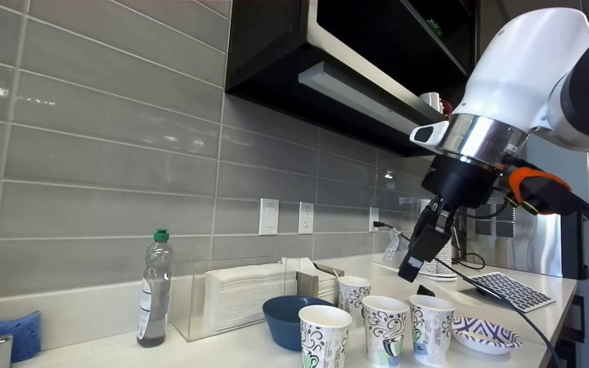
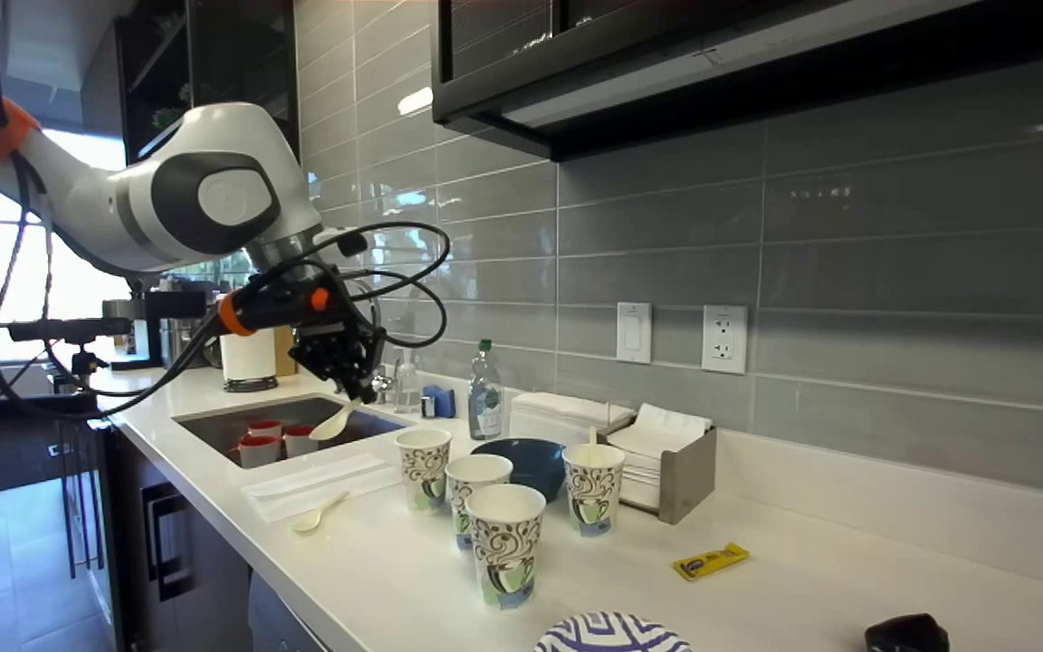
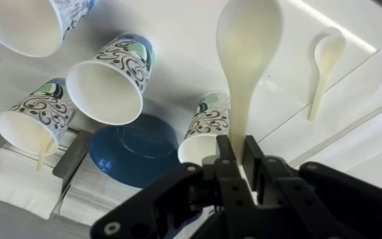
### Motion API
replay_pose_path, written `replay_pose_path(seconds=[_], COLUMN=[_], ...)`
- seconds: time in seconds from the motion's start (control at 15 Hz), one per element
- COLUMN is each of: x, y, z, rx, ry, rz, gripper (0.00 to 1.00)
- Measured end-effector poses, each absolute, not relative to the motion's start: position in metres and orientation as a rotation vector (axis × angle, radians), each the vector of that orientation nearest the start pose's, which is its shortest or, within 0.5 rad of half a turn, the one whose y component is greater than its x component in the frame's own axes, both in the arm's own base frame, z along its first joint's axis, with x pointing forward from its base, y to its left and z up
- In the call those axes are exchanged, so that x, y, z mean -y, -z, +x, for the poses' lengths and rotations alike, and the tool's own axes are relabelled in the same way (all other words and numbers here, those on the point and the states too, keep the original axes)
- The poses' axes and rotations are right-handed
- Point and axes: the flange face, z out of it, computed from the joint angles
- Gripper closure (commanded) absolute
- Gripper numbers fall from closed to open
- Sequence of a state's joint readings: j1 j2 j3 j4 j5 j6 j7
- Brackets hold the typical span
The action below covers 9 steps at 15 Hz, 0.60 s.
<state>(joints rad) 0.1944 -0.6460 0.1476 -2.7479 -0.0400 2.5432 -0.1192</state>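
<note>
Your gripper point(image 3: 238, 146) has its jaws clamped on a spoon point(image 3: 249, 43) by the handle, in the air above the counter point(image 2: 829, 561); another spoon point(image 3: 328, 58) and four cups point(image 2: 508, 543) rest there.

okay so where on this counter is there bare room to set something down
Bare counter lies between the yellow packet, the wall and the black object. Another patch sits between the loose spoon, the nearby cups and the counter's front edge. It's crowded around the bowl, with cups and napkins close. Above, the gripper holds a second spoon.
</note>
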Motion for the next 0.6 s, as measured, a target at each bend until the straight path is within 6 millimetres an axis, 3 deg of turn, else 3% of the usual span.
replay_pose_path(seconds=[0.6], x=[-0.152], y=[-0.365], z=[0.369], rx=[0.968], ry=[0.356], rz=[-3.072], gripper=[0.97])
